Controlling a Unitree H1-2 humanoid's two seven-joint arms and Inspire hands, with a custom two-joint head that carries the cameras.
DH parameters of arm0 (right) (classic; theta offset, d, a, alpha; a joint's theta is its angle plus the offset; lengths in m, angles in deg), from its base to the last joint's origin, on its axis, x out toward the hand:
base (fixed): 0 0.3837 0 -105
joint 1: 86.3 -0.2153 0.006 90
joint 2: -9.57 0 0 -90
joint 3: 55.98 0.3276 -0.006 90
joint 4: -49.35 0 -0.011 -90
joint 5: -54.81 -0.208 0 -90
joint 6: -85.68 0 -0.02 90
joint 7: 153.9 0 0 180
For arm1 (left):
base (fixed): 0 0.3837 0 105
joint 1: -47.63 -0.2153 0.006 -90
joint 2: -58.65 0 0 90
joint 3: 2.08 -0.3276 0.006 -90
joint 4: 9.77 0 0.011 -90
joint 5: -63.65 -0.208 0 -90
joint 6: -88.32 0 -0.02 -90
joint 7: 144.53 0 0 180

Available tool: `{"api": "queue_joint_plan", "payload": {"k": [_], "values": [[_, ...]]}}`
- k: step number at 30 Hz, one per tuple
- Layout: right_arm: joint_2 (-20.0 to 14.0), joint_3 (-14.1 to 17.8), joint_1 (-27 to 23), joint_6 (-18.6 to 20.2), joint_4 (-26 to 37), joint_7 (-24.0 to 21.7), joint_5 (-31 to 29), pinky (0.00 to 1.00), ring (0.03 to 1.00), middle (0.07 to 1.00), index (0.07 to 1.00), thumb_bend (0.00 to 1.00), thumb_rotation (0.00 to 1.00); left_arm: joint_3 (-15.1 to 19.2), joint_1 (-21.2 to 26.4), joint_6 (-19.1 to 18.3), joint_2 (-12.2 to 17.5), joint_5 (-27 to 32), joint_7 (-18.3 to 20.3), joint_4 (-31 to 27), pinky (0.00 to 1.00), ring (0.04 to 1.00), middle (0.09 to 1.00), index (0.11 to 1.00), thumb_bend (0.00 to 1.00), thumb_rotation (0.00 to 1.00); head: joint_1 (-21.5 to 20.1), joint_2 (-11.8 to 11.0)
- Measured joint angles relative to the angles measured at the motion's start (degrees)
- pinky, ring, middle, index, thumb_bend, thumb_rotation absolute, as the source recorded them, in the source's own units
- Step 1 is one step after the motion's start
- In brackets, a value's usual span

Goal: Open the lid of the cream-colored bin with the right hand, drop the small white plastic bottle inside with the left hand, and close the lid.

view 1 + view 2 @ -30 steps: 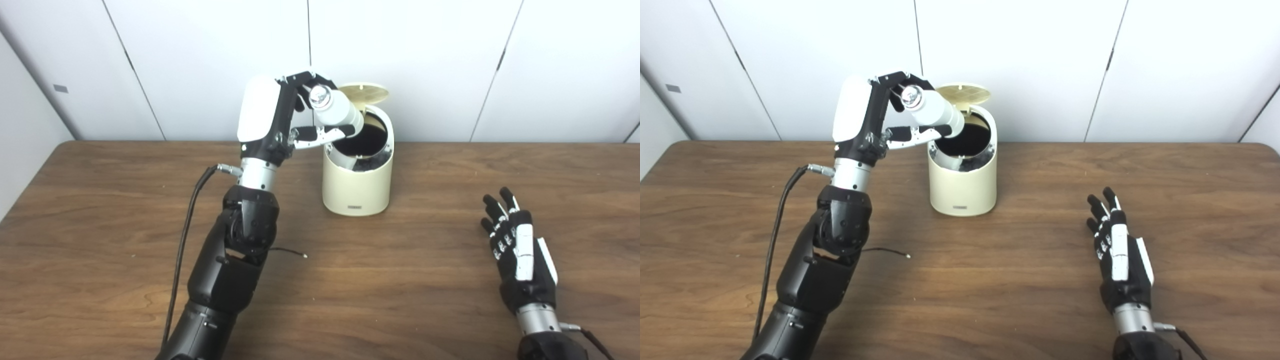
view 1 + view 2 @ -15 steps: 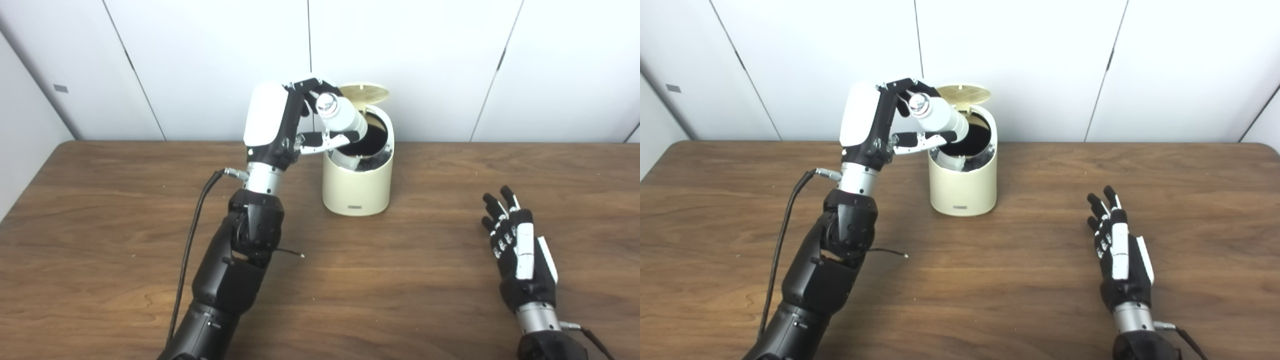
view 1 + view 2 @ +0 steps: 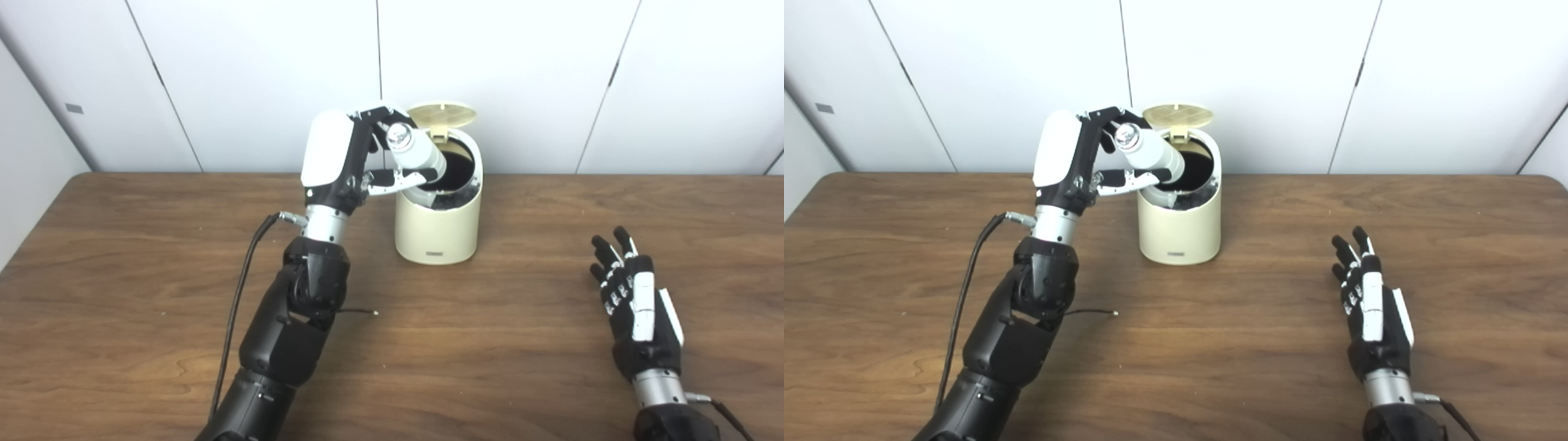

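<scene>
The cream-colored bin [image 3: 437, 223] stands at the back middle of the table with its round lid [image 3: 442, 114] tipped up behind the dark opening. My left hand [image 3: 355, 156] is shut on the small white plastic bottle [image 3: 416, 156], held tilted with its silver cap toward me and its lower end over the bin's left rim. My right hand [image 3: 637, 306] is open and empty, resting low over the table at the front right, well away from the bin.
A thin black cable [image 3: 236, 306] runs along the left arm, and a short wire end [image 3: 358, 312] lies on the wooden table [image 3: 490, 343] near the elbow. White wall panels stand right behind the bin.
My left hand has moved right and slightly down, carrying the bottle closer over the bin's opening. The right hand has stayed in place and the lid has stayed up.
</scene>
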Motion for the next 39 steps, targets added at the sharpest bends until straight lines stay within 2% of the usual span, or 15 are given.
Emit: {"api": "queue_joint_plan", "payload": {"k": [8, 11, 14, 19, 21, 22, 23, 24, 26, 30, 33, 39], "values": [[0.01, 0.01, -0.06, 0.0, -0.04, 0.0, 0.07, 0.95, 0.962, 0.903, 0.982, 0.62, 1.0, -0.51, 0.59, 0.02, 0.23, -0.15, -0.02, 1.0, 0.35, 0.417, 0.524, 0.481, 0.48, 0.0, 0.09, 0.09], [0.01, 0.05, -0.1, 0.0, -0.09, 0.01, 0.07, 0.95, 0.959, 0.9, 0.982, 0.62, 1.0, -0.48, 0.6, 0.03, 0.23, 0.08, -0.02, 1.0, 0.32, 0.398, 0.525, 0.52, 0.47, 0.0, -0.09, 0.09], [-0.01, 0.1, -0.18, -0.01, -0.21, 0.01, 0.06, 0.95, 0.961, 0.902, 0.983, 0.64, 1.0, -0.41, 0.6, 0.01, 0.21, 0.46, 0.01, 0.99, 0.33, 0.38, 0.502, 0.564, 0.47, 0.0, 0.0, 0.09], [-0.01, 0.24, -0.35, -0.04, -0.45, 0.01, 0.03, 0.96, 0.961, 0.899, 0.982, 0.64, 0.99, -0.4, 0.59, -0.63, 0.18, 0.53, 0.45, 0.78, 0.31, 0.352, 0.477, 0.566, 0.49, 0.0, 0.09, 0.09], [0.0, 0.29, -0.46, -0.04, -0.56, 0.01, 0.04, 0.95, 0.956, 0.896, 0.981, 0.64, 1.0, -0.41, 0.59, -0.67, 0.2, 0.52, 0.61, 0.71, 0.3, 0.363, 0.438, 0.541, 0.51, 0.0, 0.0, -0.09], [0.0, 0.31, -0.53, -0.04, -0.63, 0.01, 0.03, 0.95, 0.956, 0.896, 0.979, 0.63, 0.99, -0.42, 0.6, -0.68, 0.21, 0.48, 0.67, 0.68, 0.3, 0.368, 0.473, 0.551, 0.75, 0.02, 0.0, -0.09], [0.0, 0.35, -0.6, -0.04, -0.69, 0.01, 0.03, 0.95, 0.957, 0.897, 0.978, 0.62, 0.99, -0.43, 0.59, -0.73, 0.22, 0.44, 0.78, 0.63, 0.31, 0.373, 0.494, 0.556, 0.87, 0.04, 0.0, -0.09], [0.01, 0.41, -0.67, -0.04, -0.72, 0.01, -0.07, 0.96, 0.957, 0.897, 0.978, 0.61, 0.97, -0.43, 0.59, -0.9, 0.24, 0.45, 1.06, 0.43, 0.31, 0.38, 0.508, 0.558, 0.95, 0.05, -0.09, -0.09], [0.07, 0.6, -0.74, -0.03, -0.75, 0.01, -0.5, 0.96, 0.958, 0.897, 0.977, 0.57, 0.93, -0.44, 0.6, -1.63, 0.27, 0.46, 2.37, -0.21, 0.32, 0.39, 0.518, 0.558, 0.99, 0.08, -0.09, -0.09], [0.18, 0.79, -0.76, -0.03, -0.78, 0.01, -1.0, 0.96, 0.952, 0.891, 0.975, 0.52, 0.88, -0.35, 0.59, -3.6, 0.33, 1.17, 4.61, -0.55, 0.34, 0.411, 0.53, 0.557, 1.0, 0.1, -0.09, -0.09], [0.19, 0.95, -0.8, -0.03, -0.83, 0.01, -1.13, 0.95, 0.948, 0.89, 0.967, 0.51, 0.85, -0.32, 0.58, -4.83, 0.35, 1.59, 5.19, -1.25, 0.33, 0.403, 0.527, 0.552, 1.0, 0.1, 0.0, 0.0], [0.24, 1.34, -1.17, -0.05, -1.35, 0.0, -2.13, 0.96, 0.947, 0.874, 0.961, 0.51, 0.8, -0.33, 0.58, -4.86, 0.44, 2.17, 5.19, -1.36, 0.34, 0.412, 0.539, 0.548, 1.0, 0.08, 0.17, 0.0]]}}
